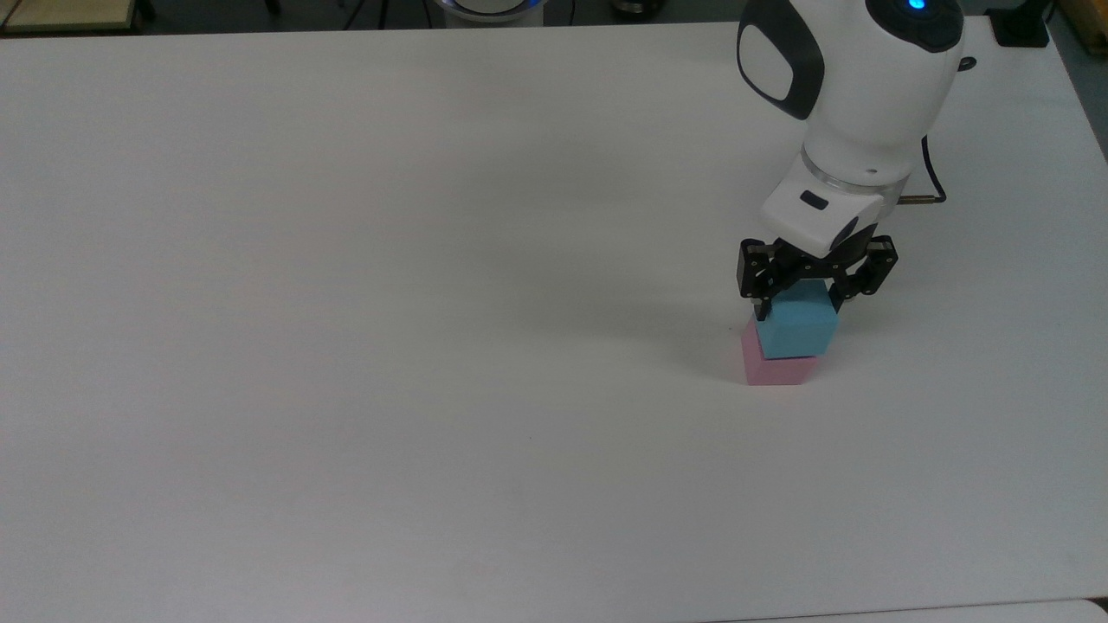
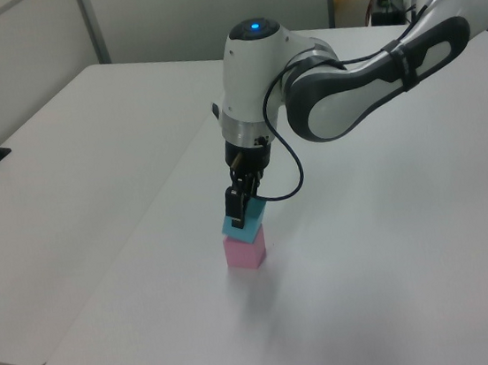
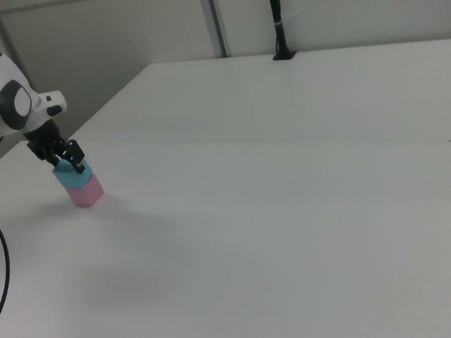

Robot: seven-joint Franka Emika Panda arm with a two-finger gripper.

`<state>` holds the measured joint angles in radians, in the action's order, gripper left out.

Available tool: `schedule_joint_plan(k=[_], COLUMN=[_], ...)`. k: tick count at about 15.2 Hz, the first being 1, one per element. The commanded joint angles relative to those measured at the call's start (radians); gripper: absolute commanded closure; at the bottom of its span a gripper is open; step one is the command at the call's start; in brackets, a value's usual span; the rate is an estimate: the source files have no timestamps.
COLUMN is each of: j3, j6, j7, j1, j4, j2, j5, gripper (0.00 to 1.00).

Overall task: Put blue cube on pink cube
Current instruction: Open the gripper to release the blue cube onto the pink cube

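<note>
The blue cube [image 1: 797, 331] sits on top of the pink cube [image 1: 776, 368], a bit off to the top view's right, so a strip of pink shows on the left. Both are on the white desk [image 1: 389, 303]. The end effector [image 1: 801, 298] comes down from above, and its black fingers [image 1: 763, 305] are opening to let go of the blue cube.

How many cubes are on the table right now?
2. The pink cube sits on the white table, near the top view's right side. The blue cube is directly on top of it, with the gripper opening to let go of it. No others visible.
</note>
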<state>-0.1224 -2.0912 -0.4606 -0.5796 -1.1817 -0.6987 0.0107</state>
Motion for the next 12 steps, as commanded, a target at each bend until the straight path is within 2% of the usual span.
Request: schedule_joint_plan(k=[1, 2, 6, 9, 11, 12], j3=[0.000, 0.000, 0.000, 0.001, 0.000, -0.011], j6=[-0.016, -0.017, -0.012, 0.046, 0.156, 0.174], j7=[-0.020, -0.020, -0.020, -0.020, -0.010, 0.014], j1=[-0.005, -0.005, -0.005, -0.006, 0.004, 0.006], j4=[0.005, 0.001, 0.001, -0.003, -0.021, -0.062], j2=[-0.007, -0.007, 0.005, 0.099, 0.209, 0.278], j5=[0.000, 0.002, 0.000, -0.003, 0.003, 0.006], gripper=[0.20, 0.12, 0.02, 0.00, 0.00, 0.00])
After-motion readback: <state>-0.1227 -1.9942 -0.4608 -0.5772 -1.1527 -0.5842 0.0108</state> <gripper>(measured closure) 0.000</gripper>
